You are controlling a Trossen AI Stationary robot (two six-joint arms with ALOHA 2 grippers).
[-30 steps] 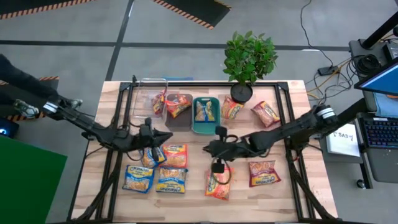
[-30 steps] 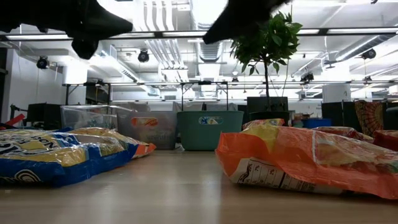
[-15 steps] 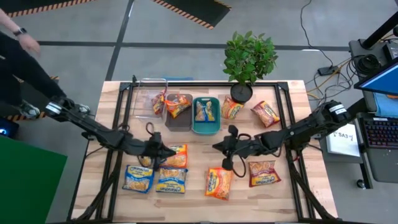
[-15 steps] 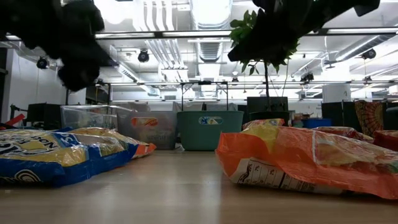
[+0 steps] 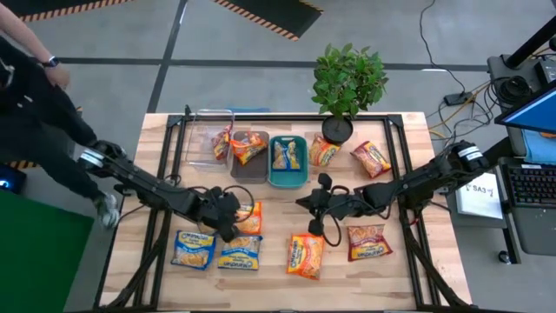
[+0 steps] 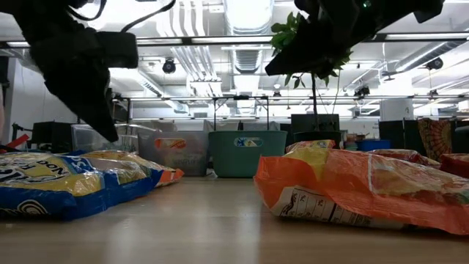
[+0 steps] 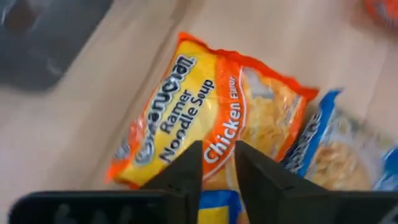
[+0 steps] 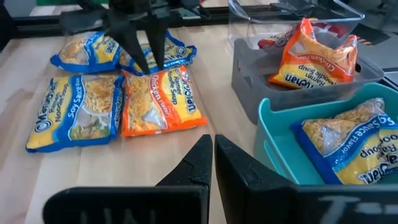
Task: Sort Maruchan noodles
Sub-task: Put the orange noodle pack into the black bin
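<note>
Glossy crinkled plastic noodle packets [image 5: 246, 217], pale smooth wood counter [image 5: 408, 269], matt teal plastic bin [image 5: 287, 178], clear plastic bin [image 5: 200, 139].

From where I stand I count eleven ramen packets [image 5: 304, 255] in all. Four are blue-and-yellow packets [image 5: 193, 249]: three at the lower left of the table and one in a bin. The other seven wear orange or red wrappers, and I cannot split those two colours surely. There are three bins in a row: one clear bin [image 5: 204, 130], one grey bin [image 5: 250, 169] and one teal bin [image 5: 287, 181], each showing one packet. One potted plant [image 5: 347, 78], two arms [image 5: 148, 184], and one person [image 5: 26, 96] at the upper left.
</note>
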